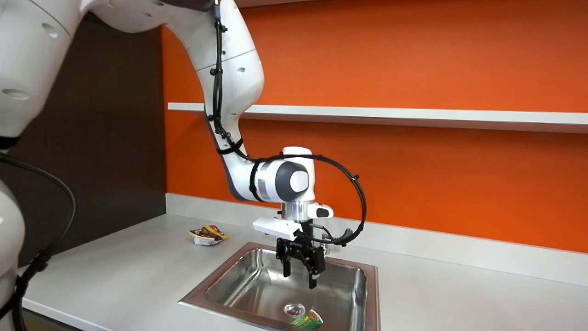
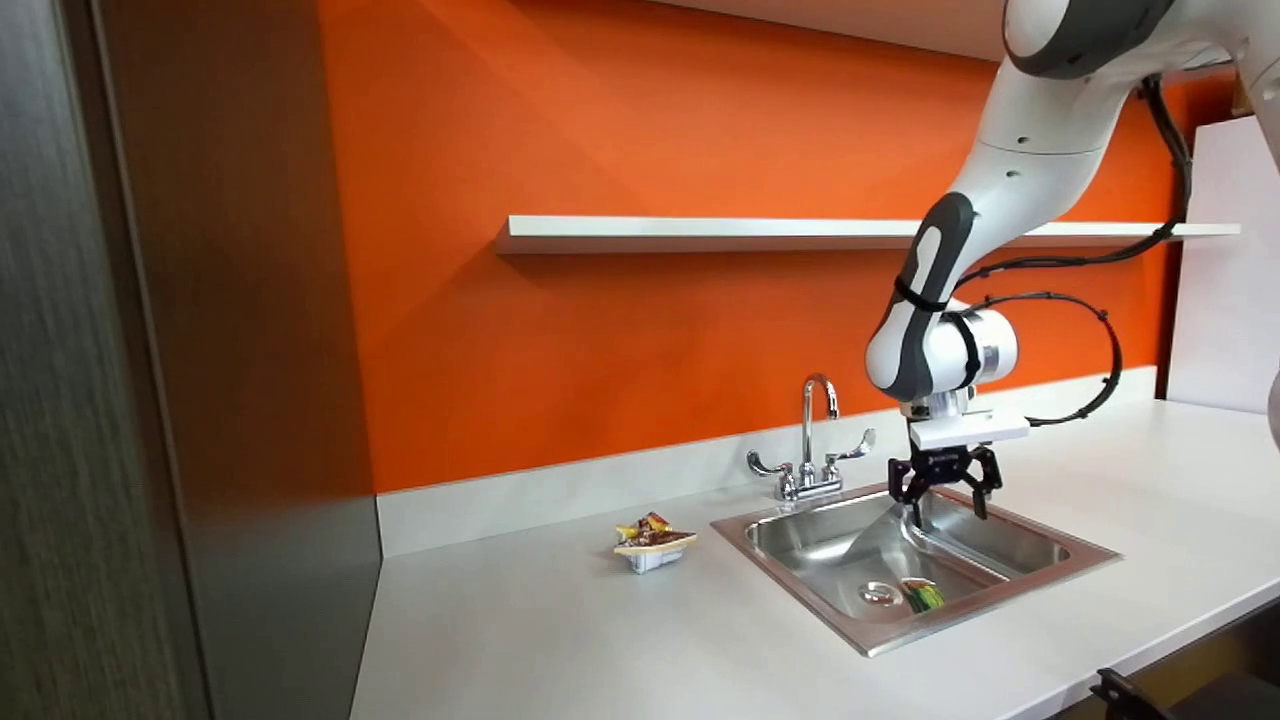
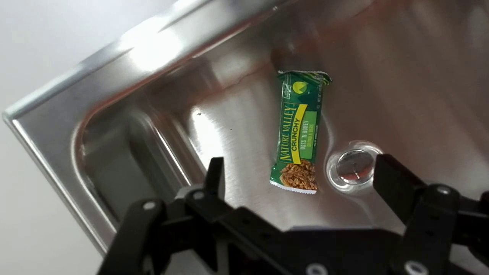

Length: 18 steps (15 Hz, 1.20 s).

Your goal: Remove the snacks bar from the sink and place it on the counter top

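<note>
The green snack bar [image 3: 300, 130] lies flat on the floor of the metal sink [image 3: 49, 110], beside the drain. In the exterior views the bar shows near the drain [image 1: 308, 320] [image 2: 921, 595], partly cut off by the near sink rim [image 1: 216, 278] in one of them. My gripper [image 1: 299, 277] is open and empty above the sink, pointing down, toward the back of the basin [image 2: 948, 512]. In the wrist view its fingers [image 3: 300, 164] stand wide apart, one on each side of the bar's lower end in the picture, well above it. The light grey counter top [image 2: 520, 620] surrounds the sink.
A brown and yellow snack packet [image 1: 208, 235] sits on the counter beside the sink, also in an exterior view [image 2: 652, 541]. A chrome faucet [image 2: 808, 450] stands behind the sink. A white shelf [image 2: 720, 235] runs along the orange wall. A dark panel [image 1: 101, 138] bounds one counter end.
</note>
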{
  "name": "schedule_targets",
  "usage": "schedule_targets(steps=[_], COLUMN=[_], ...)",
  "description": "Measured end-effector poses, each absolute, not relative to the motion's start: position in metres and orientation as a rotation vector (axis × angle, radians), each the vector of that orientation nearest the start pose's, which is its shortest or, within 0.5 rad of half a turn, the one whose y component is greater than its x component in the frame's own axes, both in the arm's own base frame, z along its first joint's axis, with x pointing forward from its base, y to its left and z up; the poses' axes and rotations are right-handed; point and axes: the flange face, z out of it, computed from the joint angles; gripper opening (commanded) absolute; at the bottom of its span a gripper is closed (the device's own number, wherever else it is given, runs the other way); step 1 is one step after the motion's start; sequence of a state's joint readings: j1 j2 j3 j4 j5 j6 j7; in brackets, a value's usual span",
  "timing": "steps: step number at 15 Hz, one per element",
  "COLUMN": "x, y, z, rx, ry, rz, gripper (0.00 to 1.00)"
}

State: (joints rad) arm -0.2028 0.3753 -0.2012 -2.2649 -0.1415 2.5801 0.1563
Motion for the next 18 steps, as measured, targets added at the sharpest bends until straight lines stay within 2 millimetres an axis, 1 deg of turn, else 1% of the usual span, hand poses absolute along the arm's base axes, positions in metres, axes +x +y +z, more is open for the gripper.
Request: schedule_targets(steps=[6, 8, 18], x=[0.499, 0.5, 0.501], y=[-0.21, -0.21, -0.211], z=[0.155, 0.146, 0.147], rx=[-3.204, -3.204, -3.207], ry=[0.698, 0.701, 0.7], rz=[0.163, 0.18, 0.176], gripper=[1.0, 1.0, 1.0])
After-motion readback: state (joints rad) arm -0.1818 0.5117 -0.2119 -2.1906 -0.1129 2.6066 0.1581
